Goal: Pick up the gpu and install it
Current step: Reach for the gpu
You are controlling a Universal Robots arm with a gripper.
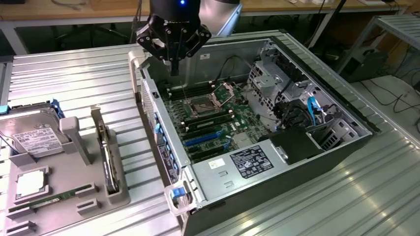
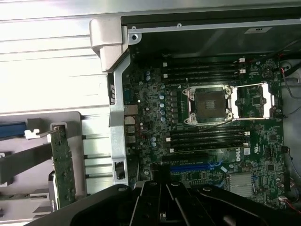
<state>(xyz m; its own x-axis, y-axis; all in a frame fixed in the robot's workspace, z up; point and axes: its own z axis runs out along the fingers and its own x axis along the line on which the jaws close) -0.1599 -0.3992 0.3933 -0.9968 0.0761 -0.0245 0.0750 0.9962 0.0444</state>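
Exterior view, gpu (image 1: 107,157) on edge, lengthwise in holder (image 1: 122,192)

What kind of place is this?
Probably a robot workshop for building computers: an open computer case lies on a metal bench, a robot gripper hangs over it, and a hard drive waits in a grey rack.

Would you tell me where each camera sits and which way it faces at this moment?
Exterior view: off the arm, high above the table, looking down at a slant on the open case and, at the exterior view's left, the rack with the gpu; the arm and its shut pincer show over the case's far corner.
Wrist view: on the wrist, looking down into the case at the motherboard; the pincer's dark body shows in the foreground.
Shared: motherboard, case, and the gpu standing in its rack.
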